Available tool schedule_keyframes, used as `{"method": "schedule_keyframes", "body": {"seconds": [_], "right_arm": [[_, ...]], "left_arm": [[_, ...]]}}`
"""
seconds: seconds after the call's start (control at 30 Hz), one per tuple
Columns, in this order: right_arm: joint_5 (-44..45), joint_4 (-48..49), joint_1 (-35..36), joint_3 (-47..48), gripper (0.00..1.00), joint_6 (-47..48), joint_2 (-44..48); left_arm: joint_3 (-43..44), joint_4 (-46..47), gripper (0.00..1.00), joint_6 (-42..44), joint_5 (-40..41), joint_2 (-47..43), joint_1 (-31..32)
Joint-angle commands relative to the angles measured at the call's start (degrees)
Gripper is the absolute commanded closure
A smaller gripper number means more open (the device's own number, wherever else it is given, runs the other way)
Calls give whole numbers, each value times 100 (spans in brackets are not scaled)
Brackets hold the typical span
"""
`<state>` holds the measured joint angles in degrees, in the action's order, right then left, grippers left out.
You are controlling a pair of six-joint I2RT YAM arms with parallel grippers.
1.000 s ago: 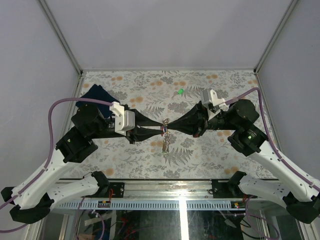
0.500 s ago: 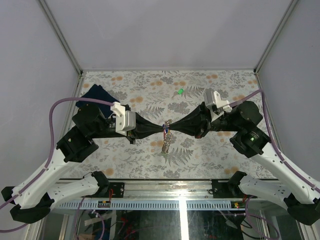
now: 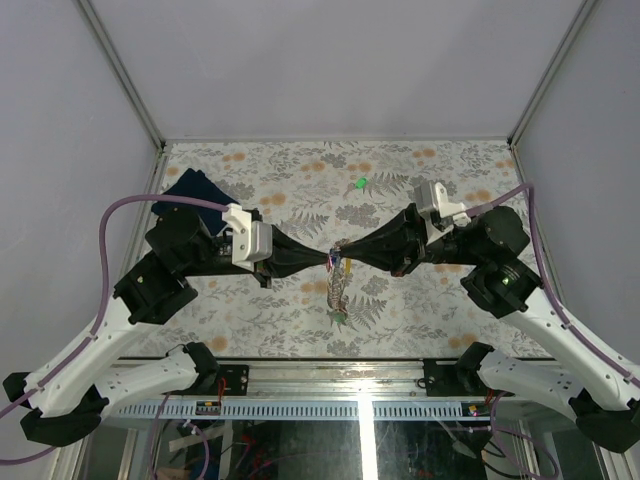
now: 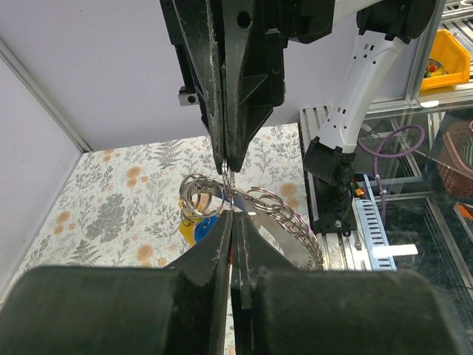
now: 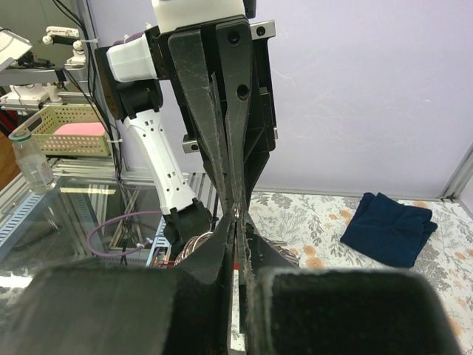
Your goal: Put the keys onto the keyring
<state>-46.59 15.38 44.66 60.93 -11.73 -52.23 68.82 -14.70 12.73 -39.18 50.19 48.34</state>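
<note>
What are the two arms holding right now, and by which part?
The keyring: left gripper and right gripper, jaws shut tip to tip, each pinch its ring wire; the chain hangs free below.

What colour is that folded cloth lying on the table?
Dark blue; the cloth shows best in the right wrist view.

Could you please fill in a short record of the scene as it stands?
left gripper: shut, tip at the keyring; what it pinches is hidden
right gripper: shut on the keyring, tip to tip with the left gripper
keyring: held between the grippers, chain hanging down
tagged keys: blue and yellow, at the ring
green key: lying apart on the table
dark blue cloth: far left corner
</note>
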Motion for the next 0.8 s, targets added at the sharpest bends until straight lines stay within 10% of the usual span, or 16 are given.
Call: {"method": "schedule_keyframes", "body": {"seconds": [0.0,0.77], "right_arm": [[390,779,-2,-39,100,-119,264],[1230,1940,-2,-614,100,-836,199]], "left_arm": [[59,306,100,-13,-132,36,27],[-94,679,100,-146,-5,12,28]]}}
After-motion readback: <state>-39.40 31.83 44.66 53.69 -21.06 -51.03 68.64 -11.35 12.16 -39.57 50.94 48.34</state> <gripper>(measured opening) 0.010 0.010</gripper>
